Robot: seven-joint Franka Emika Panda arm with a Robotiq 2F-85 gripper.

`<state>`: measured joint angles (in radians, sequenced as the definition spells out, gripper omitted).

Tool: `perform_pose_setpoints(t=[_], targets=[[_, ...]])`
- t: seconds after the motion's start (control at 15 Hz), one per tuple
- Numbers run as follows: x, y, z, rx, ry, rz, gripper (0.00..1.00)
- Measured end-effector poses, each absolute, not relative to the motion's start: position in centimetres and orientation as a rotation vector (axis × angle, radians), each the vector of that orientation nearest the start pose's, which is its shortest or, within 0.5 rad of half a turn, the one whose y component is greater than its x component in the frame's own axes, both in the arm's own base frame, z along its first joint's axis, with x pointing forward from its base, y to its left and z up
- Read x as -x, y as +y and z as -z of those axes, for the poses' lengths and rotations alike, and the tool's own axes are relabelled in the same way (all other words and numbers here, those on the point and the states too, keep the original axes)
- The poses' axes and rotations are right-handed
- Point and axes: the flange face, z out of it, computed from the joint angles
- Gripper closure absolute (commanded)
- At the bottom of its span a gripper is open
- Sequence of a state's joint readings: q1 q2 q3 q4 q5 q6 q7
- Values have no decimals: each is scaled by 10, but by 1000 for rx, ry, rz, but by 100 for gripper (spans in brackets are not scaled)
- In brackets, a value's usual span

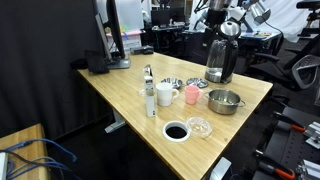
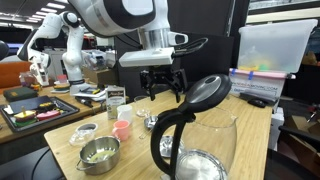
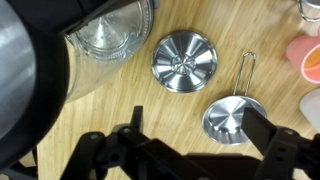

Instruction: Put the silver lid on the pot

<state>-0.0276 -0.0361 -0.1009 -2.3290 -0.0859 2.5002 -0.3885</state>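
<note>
The gripper (image 3: 192, 110) is seen fully spread in the wrist view, with nothing held between the dark fingers (image 3: 133, 135). It is held in the air over the wooden table (image 3: 120, 100), not touching anything. In an exterior view the gripper (image 2: 163, 92) is seen hanging from the white arm (image 2: 120, 18), jaws wide apart and pointed down, behind the glass jug (image 2: 195, 135).

The silver lid (image 3: 184, 60) is seen lying flat on the table, knob side up, just beside the jug (image 3: 110, 30) but apart from it. It is placed just ahead of the fingertips in the wrist view, slightly off the midline. A small silver dish (image 3: 232, 118) with a wire handle is found near the lid, not touching it, close to one finger. A pink cup (image 3: 308, 60) is cut off at the edge of that view.

The pot (image 1: 224, 100) is seen uncovered near the table edge in both exterior views, well apart from the gripper, with small side handles visible. In the closer view the pot (image 2: 100, 153) is set at the near corner, with the pink cup (image 2: 122, 130) just behind it.

Also noted on the table (image 1: 120, 95): a white mug (image 1: 164, 95), a white ring with a black centre (image 1: 176, 131) and a clear glass disc (image 1: 199, 126) beside it. The lid can be picked out beside the jug in the exterior views.
</note>
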Motion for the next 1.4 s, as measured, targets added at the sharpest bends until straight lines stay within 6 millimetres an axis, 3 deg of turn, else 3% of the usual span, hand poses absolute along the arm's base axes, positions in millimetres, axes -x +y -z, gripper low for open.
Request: perform_pose_setpoints(t=[0.53,1.07,1.4], targets=[[-527,-62,-322,3056,-946,121,0],[-531,-63,-321,3051,-961,110,0],[-541,-64,-291,3041,-909,51,0]])
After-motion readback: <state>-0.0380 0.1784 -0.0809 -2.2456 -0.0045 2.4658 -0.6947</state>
